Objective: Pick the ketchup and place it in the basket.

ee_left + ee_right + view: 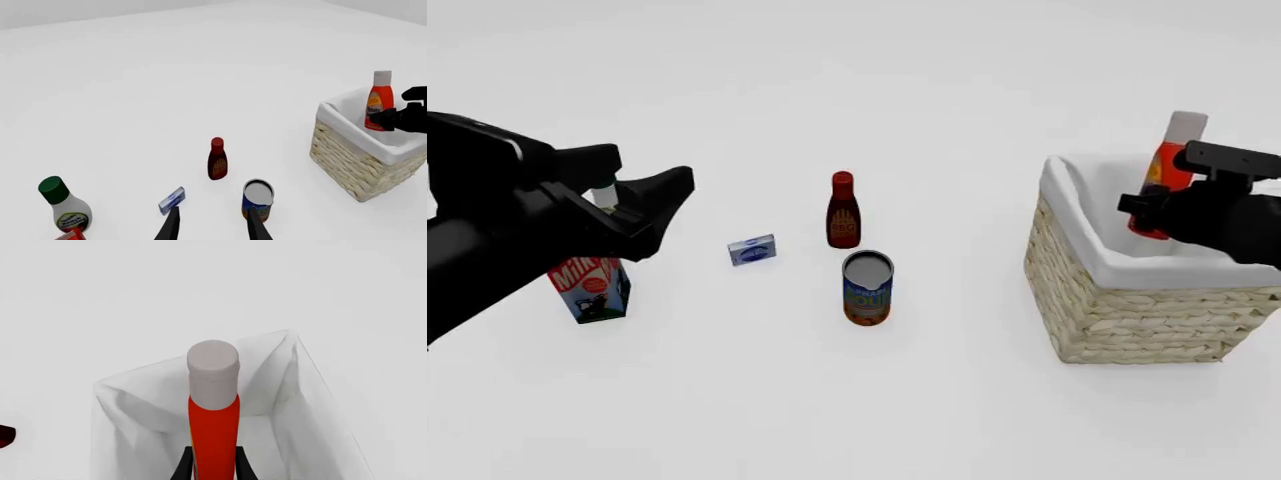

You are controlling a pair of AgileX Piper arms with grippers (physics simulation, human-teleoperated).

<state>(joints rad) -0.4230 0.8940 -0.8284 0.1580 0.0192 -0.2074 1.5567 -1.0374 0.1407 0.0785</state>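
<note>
The ketchup (1172, 165) is a red-orange bottle with a tall grey-white cap. It stands upright over the inside of the wicker basket (1134, 315) at the right of the table, its lower part below the white cloth rim. My right gripper (1149, 208) is shut on the bottle's lower body. In the right wrist view the two fingers clamp the ketchup (213, 430) above the basket's lining (133, 390). The left wrist view shows the ketchup (380, 102), the basket (353, 162) and the right gripper (387, 119) from afar. My left gripper (651, 205) hovers open and holds nothing at the left.
A small dark-red bottle (843, 212), an open tin can (868, 288) and a small blue box (751, 250) sit mid-table. A milk carton (590, 288) stands under the left arm. A white bottle with a green cap (65, 205) stands near it.
</note>
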